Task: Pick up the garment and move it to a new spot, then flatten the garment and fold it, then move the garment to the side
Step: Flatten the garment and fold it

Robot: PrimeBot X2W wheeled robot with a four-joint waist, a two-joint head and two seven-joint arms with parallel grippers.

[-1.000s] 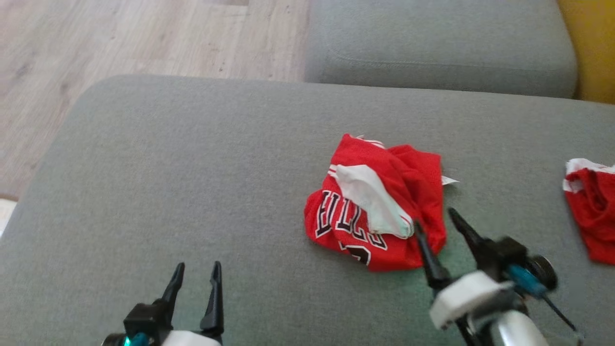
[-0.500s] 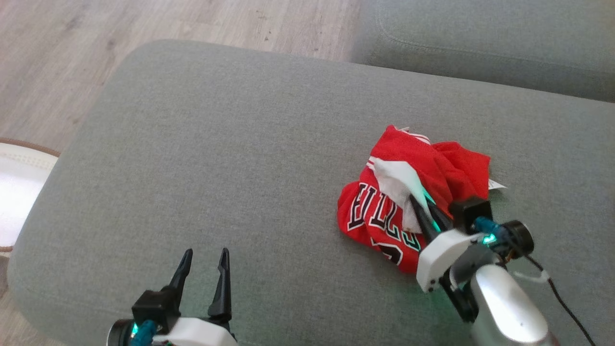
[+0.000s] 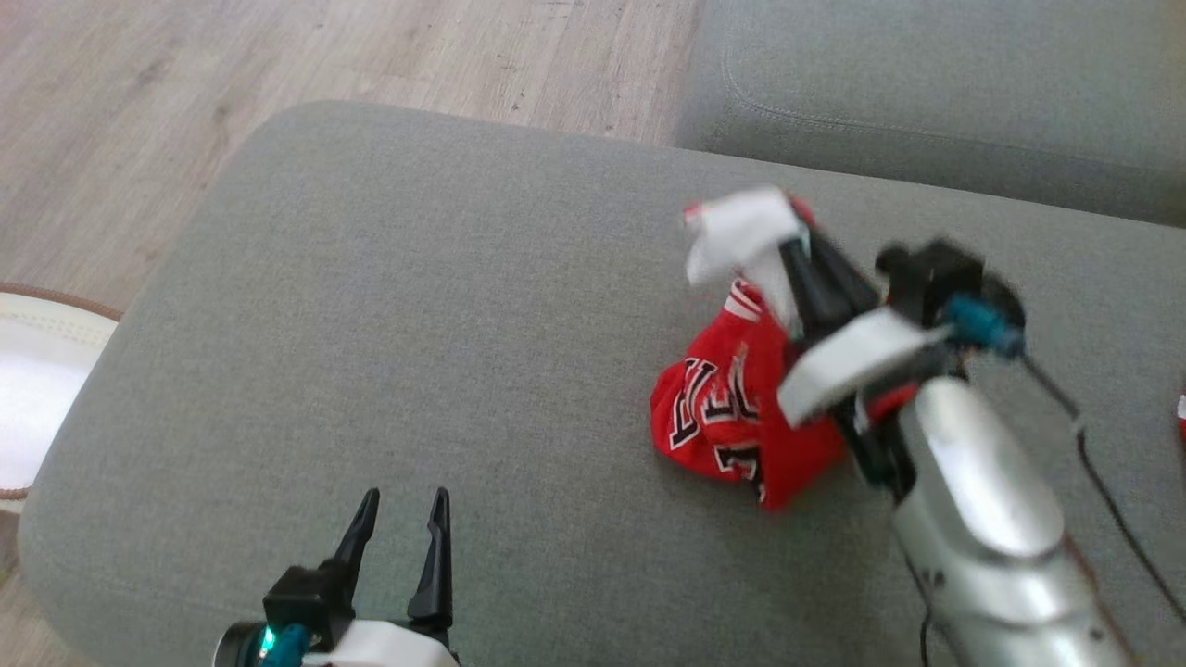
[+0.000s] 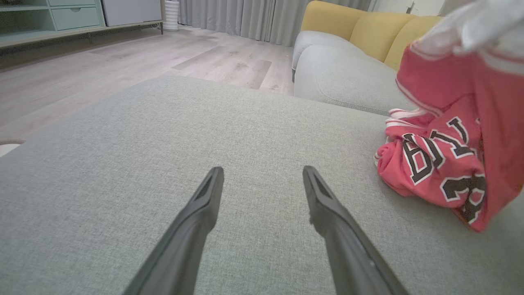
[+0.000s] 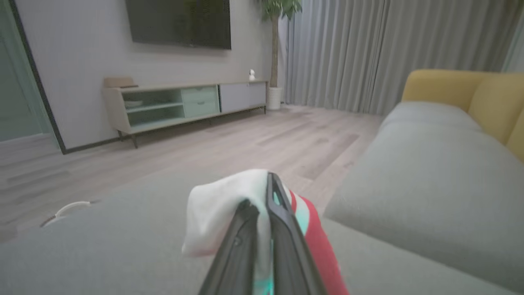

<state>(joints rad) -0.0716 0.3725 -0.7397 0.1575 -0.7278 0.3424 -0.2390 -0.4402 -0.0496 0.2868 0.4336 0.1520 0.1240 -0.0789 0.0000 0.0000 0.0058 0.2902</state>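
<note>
garment (image 3: 732,417) looks light, limp, slippery mesh that bunches; right gripper (image 3: 799,252) jaws clenched on its white trim (image 3: 741,227), bulk sagging onto grey cushion (image 3: 417,278); left gripper (image 3: 403,500) jaws released, empty; I'd grip hems, not mid-fabric.

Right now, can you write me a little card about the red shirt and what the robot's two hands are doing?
Shirt: red shirt with black letters and white trim, crumpled
Where: on the grey cushion, right of its middle
Right gripper: shut on the shirt's white edge, holding it up above the rest
Shirt's lower part: looks to be touching the cushion
Left gripper: open, holding nothing, near the cushion's front edge
Beyond the cushion: wooden floor
</note>
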